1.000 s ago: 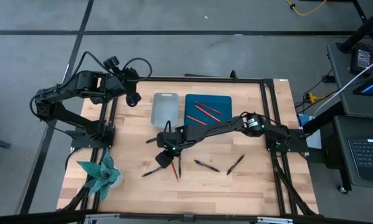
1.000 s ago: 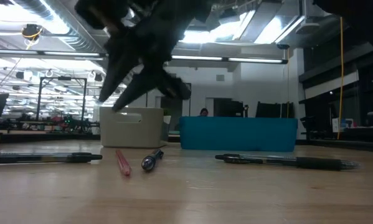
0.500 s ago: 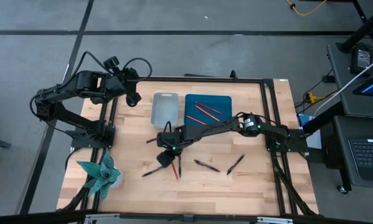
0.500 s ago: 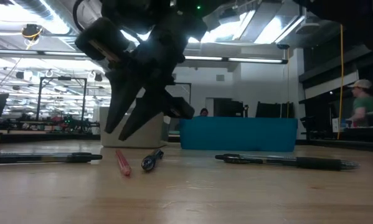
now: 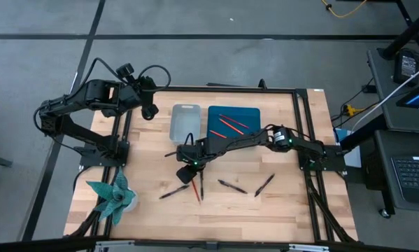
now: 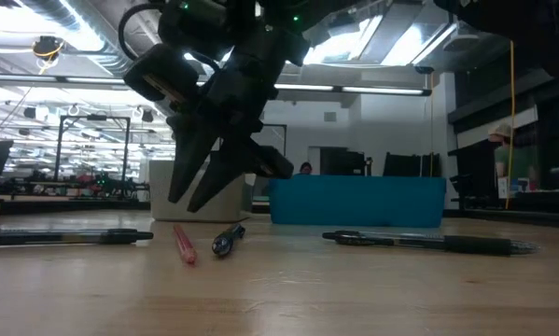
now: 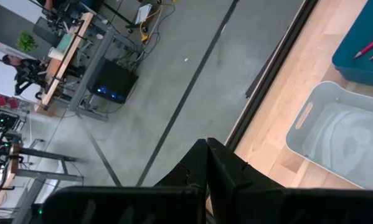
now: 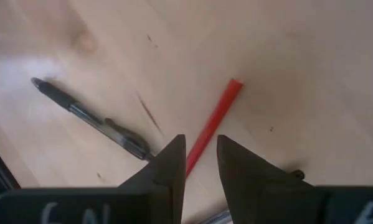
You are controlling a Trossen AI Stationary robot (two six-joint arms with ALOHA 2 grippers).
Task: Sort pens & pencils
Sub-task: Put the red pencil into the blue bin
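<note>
Two dark fingers [image 8: 171, 163] on our right jaws [image 8: 200, 163] stand partly open with nothing between them, and the red pencil [image 8: 211, 126] lies straight along the gap underneath, flat on the desk [image 5: 146, 150]. So we'd say we're at the reach-and-line-up step for picking up that pencil: in the low view the jaws hang just above it, not touching yet. Next move, as we read it, is to drop straight down so one finger lands on each side of the pencil, then squeeze, keeping clear of the black pen [image 8: 89, 117] that lies close beside it.

Working outward, our right arm stretches low across the desk from its base on the right, wrist tipped down over the loose pens near the front. Three red pencils already sit in the blue tray [image 5: 254, 115] at the back; the grey bin [image 5: 185, 129] next to it looks empty. Our left jaws [image 7: 206, 163] are closed on nothing, parked off the desk's back left corner.
</note>
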